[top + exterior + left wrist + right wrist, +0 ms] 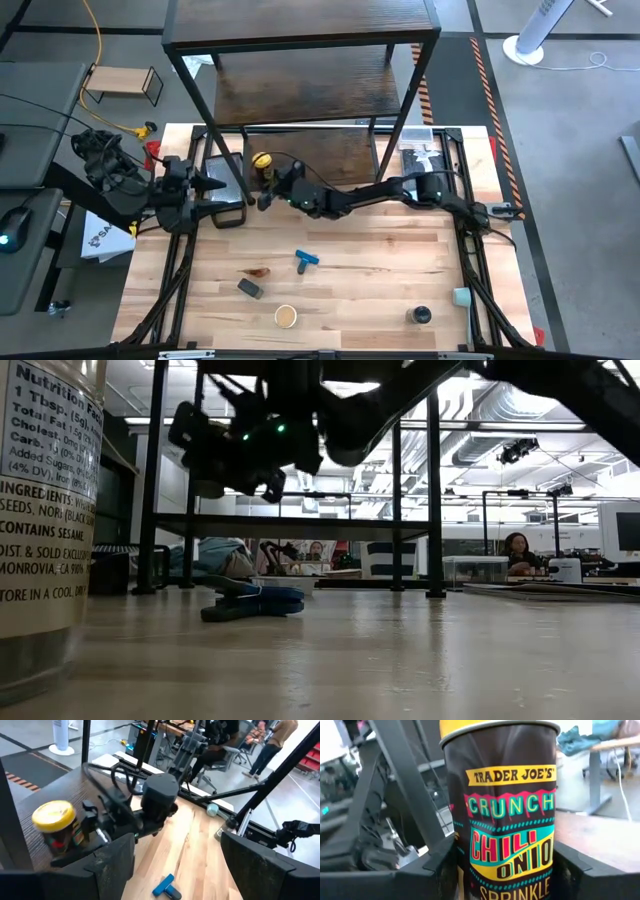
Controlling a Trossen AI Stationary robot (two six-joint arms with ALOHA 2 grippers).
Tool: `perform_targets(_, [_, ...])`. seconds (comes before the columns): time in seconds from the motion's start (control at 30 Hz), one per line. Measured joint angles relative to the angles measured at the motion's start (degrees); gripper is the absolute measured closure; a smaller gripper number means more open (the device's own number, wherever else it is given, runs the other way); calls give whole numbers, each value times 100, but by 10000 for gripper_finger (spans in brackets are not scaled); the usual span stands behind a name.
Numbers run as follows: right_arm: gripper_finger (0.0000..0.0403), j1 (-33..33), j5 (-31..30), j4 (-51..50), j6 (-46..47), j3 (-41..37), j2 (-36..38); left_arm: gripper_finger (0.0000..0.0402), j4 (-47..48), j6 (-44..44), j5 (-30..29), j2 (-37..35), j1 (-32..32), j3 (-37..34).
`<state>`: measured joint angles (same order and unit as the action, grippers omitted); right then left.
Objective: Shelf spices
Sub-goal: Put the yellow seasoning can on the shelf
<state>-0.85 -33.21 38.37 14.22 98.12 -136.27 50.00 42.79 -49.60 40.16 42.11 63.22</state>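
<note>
The right gripper [266, 193] is clasping the yellow-lidded jar [261, 162], rigid, light, smooth-walled, at mid-body over the shelf [300, 150], while the left gripper [222, 190] is waiting open-fingered beside.

Grey floor [560, 150], white fan [535, 35], ceiling ducts [500, 405].

On the light-wood table [400, 300] — a blue T-shaped plastic piece [306, 261], lying flat near the middle. Off the table's far left corner, on the grey floor, a small light-wood rack [122, 82] with a yellow cable [96, 40] running past. At the far right, a white fan [535, 38] — upright.
</note>
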Motion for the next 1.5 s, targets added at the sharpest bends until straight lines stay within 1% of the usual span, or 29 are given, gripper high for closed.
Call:
perform_targets(0.07, [192, -42, 127, -38, -404, 236, -144, 111, -1, -101, 15, -2, 2, 0])
perform_targets(0.13, [192, -93, 128, -190, -790, 502, -284, 111, 0, -216, 52, -2, 1, 0])
perform_targets(0.27, [190, -218, 120, -457, -1169, 910, -566, 111, 2, -343, 65, -2, 0, 0])
perform_targets(0.43, [134, -359, 84, -616, -933, 1092, -697, 111, 4, -344, 285, -1, -1, 0])
perform_targets(0.5, [121, -391, 87, -642, -818, 1092, -697, 111, 4, -339, 325, 0, -1, 0])
perform_targets(0.63, [116, -405, 103, -693, -788, 1092, -699, 111, 11, -300, 345, 0, -3, 0])
perform_targets(0.8, [114, -323, 319, -695, -893, 1092, -697, 111, 8, -300, 347, 0, -1, -1])
perform_targets(0.9, [113, -223, 317, -727, -1227, 1092, -689, 111, -11, -298, 345, -26, -1, -1])
perform_targets(0.93, [113, -193, 245, -732, -1383, 1092, -688, 111, -11, -296, 348, -34, -1, 0])
perform_targets(1.07, [112, -75, -366, -736, -1662, 1092, -688, 111, -9, -252, 345, -89, -3, 0])
perform_targets(1.13, [112, -43, -450, -757, -1762, 1092, -663, 111, -5, -255, 345, -116, -3, 0])
perform_targets(1.23, [112, -31, -507, -1036, -1771, 1092, -555, 111, -3, -285, 341, -148, -3, -2])
perform_targets(1.3, [112, -27, -654, -1351, -1720, 1093, -452, 111, 12, -287, 345, -156, -3, 0])
perform_targets(1.37, [112, -36, -680, -1756, -1435, 1092, -329, 111, 18, -296, 343, -159, -3, 0])
perform_targets(1.4, [112, -50, -649, -1965, -1209, 1092, -266, 111, 24, -305, 343, -160, -3, -1])
perform_targets(1.5, [111, -105, -204, -2370, -708, 1092, -74, 111, 31, -385, 345, -159, -3, 0])
